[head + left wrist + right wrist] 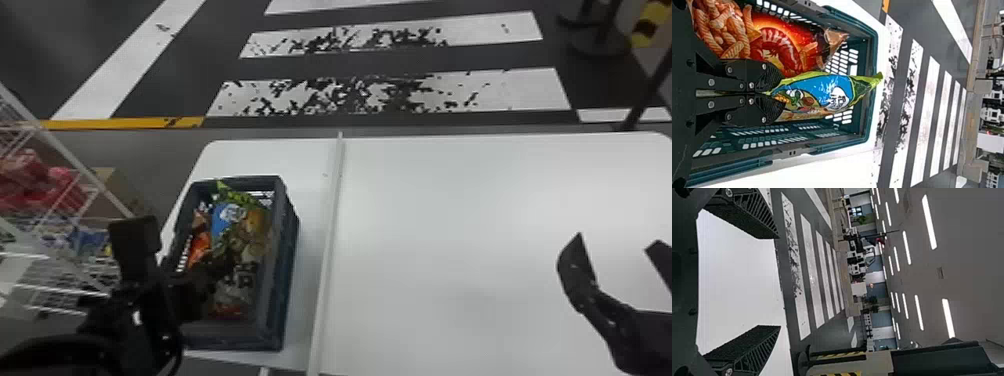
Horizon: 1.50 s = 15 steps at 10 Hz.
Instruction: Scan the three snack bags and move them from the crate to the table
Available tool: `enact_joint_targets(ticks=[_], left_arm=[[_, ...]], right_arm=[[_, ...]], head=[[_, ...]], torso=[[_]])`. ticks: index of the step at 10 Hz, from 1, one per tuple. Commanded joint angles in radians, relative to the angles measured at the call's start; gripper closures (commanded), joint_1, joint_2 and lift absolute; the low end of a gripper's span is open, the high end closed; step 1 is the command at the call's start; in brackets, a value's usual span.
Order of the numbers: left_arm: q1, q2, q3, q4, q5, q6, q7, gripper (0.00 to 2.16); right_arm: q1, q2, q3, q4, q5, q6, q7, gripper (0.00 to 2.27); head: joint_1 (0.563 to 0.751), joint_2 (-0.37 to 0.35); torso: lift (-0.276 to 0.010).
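Left end effector (225, 261) clamps the blue-green bag (830, 94) in crate (287, 260), left wrist view shows, and right end effector (618, 239) has fingers apart.

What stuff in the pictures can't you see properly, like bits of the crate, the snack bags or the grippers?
- Left wrist view: the gripped end of the green-and-blue bag, hidden by the left gripper.
- Left wrist view: part of the orange-red bag, cut off by the edge.
- Head view: the crate's near left corner, behind the left arm.
- Head view: part of the right gripper, past the right edge.
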<state>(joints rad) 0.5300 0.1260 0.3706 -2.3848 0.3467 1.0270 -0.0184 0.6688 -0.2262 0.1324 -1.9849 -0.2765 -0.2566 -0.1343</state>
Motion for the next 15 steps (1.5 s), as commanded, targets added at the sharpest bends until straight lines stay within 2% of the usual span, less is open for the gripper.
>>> enact_joint_targets(ticks=[1,4,6,7,8,10,12,14,15], left_arm=[[0.031,-0.002,0.010,-0.068,0.000,-0.003,0.000,1.80],[0.091,-0.020,0.010,-0.251,0.014,-0.015,0.000,1.79],[0.108,-0.034,0.001,-0.376,0.028,0.003,0.000,1.79],[0.110,-0.039,-0.024,-0.422,0.040,0.015,-0.002,1.79],[0.108,-0.043,-0.039,-0.445,0.078,0.034,-0.021,1.79],[0.093,-0.048,-0.140,-0.427,0.081,0.065,-0.041,1.79],[0.054,-0.045,-0.266,-0.318,0.075,0.055,-0.075,1.79],[-0.005,-0.054,-0.343,-0.151,0.092,0.058,-0.189,1.79],[-0.047,-0.075,-0.377,-0.053,0.095,0.052,-0.259,1.79]], right_arm=[[0.000,0.005,0.000,0.000,-0.003,0.001,-0.001,0.07],[0.000,0.010,-0.010,0.000,-0.007,-0.005,-0.016,0.07],[0.003,0.010,-0.023,-0.009,-0.010,-0.005,-0.021,0.07],[0.003,0.010,-0.031,-0.014,-0.010,-0.005,-0.024,0.07],[0.003,0.013,-0.045,-0.019,-0.012,-0.002,-0.027,0.07],[0.003,0.022,-0.071,-0.019,-0.021,-0.002,-0.028,0.07],[-0.017,0.024,-0.080,-0.015,-0.023,0.017,-0.028,0.07],[-0.043,0.024,-0.088,-0.012,-0.024,0.050,-0.027,0.08],[-0.043,0.024,-0.099,-0.012,-0.024,0.050,-0.028,0.08]], head=[[0.695,0.212],[0.695,0.196],[0.695,0.144],[0.695,0.130],[0.695,0.099],[0.695,0.000],[0.695,-0.103],[0.695,-0.175],[0.695,-0.223]], torso=[[-0.062],[-0.062],[-0.062],[-0.062],[-0.062],[-0.062],[-0.062],[-0.062],[-0.062]])
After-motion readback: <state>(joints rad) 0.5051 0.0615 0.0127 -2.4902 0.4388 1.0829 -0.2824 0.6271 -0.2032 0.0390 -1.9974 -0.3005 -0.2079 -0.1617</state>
